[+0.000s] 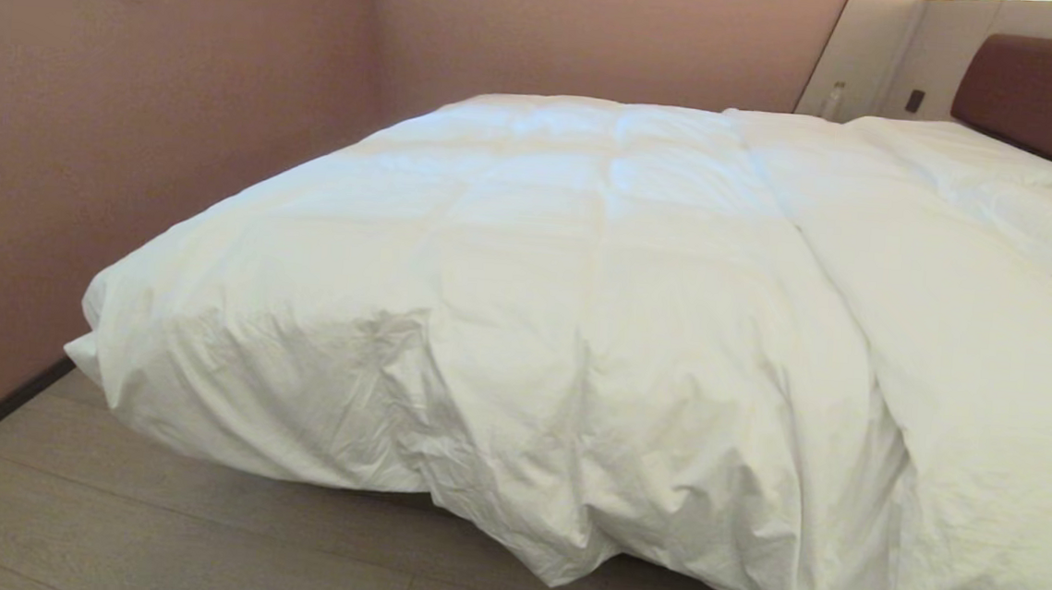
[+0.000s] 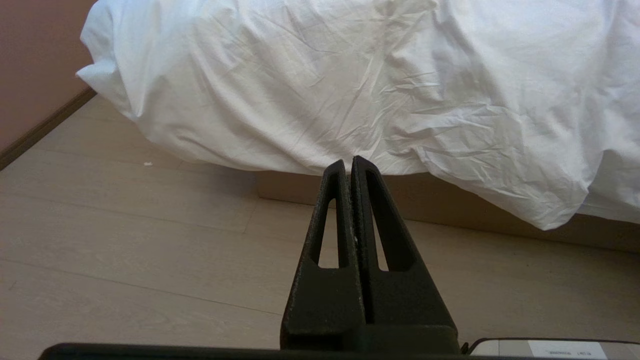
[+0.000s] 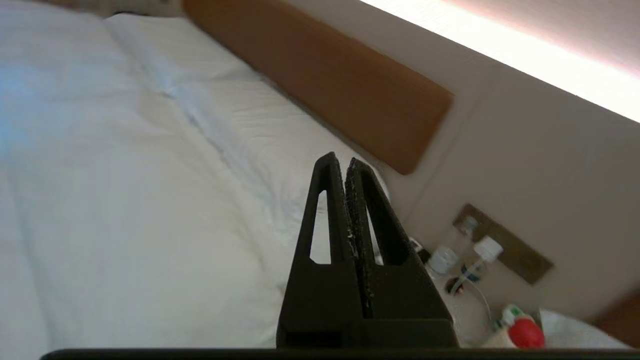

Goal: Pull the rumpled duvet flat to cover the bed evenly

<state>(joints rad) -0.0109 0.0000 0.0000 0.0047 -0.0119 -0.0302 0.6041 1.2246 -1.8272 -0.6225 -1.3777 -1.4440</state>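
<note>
Head view is showing the thick, puffy white quilted duvet (image 1: 602, 273) lying spread over the low wide bed (image 2: 450, 202) with its brown padded headboard (image 1: 1049, 100), its creased lower edge hanging over the near side toward the pale wood floor (image 1: 148, 537). Neither arm is appearing there. The black left hand (image 2: 348, 162) is hovering low above the floor, fingers pressed together and holding nothing, pointing at the bed's grey-brown base. The black right hand (image 3: 340, 162), also pinched together and empty, is hanging over the duvet near the headboard, beside a bedside shelf carrying white-capped plastic bottles (image 3: 480, 260).
</note>
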